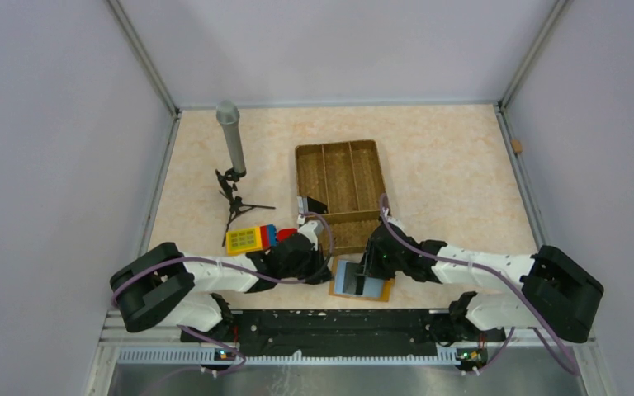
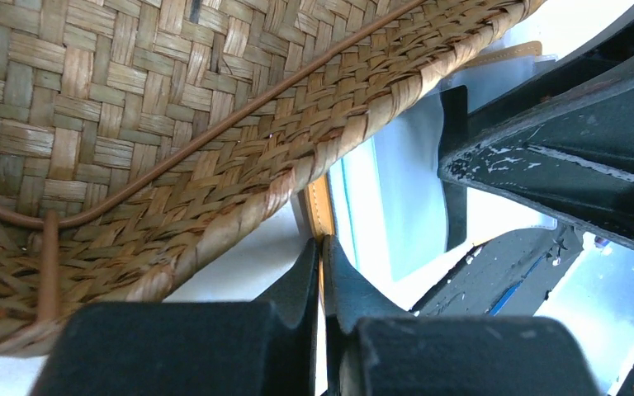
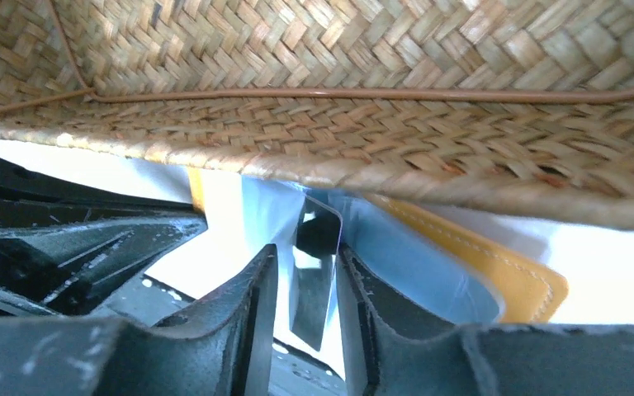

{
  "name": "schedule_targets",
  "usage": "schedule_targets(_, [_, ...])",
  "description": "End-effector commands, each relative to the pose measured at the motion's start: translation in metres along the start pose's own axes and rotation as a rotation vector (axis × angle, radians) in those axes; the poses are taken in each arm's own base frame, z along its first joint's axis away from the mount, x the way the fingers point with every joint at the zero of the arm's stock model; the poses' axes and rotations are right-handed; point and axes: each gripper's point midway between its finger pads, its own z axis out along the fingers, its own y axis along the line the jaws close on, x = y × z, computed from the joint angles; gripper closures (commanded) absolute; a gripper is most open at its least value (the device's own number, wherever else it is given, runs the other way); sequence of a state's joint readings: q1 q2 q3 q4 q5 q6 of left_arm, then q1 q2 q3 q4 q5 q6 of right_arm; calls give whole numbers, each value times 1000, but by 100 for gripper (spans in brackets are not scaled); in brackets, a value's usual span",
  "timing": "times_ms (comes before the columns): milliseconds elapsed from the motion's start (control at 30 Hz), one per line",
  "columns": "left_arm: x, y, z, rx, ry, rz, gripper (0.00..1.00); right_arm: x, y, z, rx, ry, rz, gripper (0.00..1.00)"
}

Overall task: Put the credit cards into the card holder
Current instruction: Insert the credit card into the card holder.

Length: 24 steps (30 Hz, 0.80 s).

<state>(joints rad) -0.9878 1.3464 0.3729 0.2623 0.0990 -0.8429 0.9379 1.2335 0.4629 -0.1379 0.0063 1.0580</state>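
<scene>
The small flat tan-orange folding card holder [image 1: 349,278], light blue inside, lies open on the beige desk [image 1: 446,165], just beside the near edge of the large brown woven divided tray [image 1: 338,177] and between the two arms. The left end effector [image 2: 320,247] is closed to a very narrow gap and pinches the tan stitched edge of the card holder. The right end effector [image 3: 305,254] is narrow too but open around a dark rectangular credit card [image 3: 314,289] over the blue lining.

The step in hand is, in my judgement, the sliding of this card into a pocket. To do it well, the left side should hold the edge firm and a little lifted so that the pocket mouth is open. The right side should bring the card down straight, with its lower edge parallel to the mouth, and let go only when the card is well inside.

The top view shows where everything lies, but the card is only a small dark patch there. The right wrist view shows the open fingers around the card. The left wrist view alone shows the pinch on the edge. Whether the card already touches the lining, I cannot tell.
</scene>
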Motion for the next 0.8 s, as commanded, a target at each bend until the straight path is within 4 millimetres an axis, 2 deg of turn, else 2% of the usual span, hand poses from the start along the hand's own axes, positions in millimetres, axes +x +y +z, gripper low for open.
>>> schedule_targets(0, [23, 25, -3, -89, 71, 9, 100, -8, -17, -14, 132, -41, -70, 67])
schedule_targets(167, [24, 25, -3, -89, 72, 9, 100, -10, -12, -23, 130, -51, -76, 61])
schedule_targets(400, [24, 24, -3, -88, 72, 10, 100, -2, -2, -23, 67, -41, -39, 61])
schedule_targets(767, [25, 23, -3, -87, 75, 13, 100, 11, 13, -8, 25, 7, -48, 75])
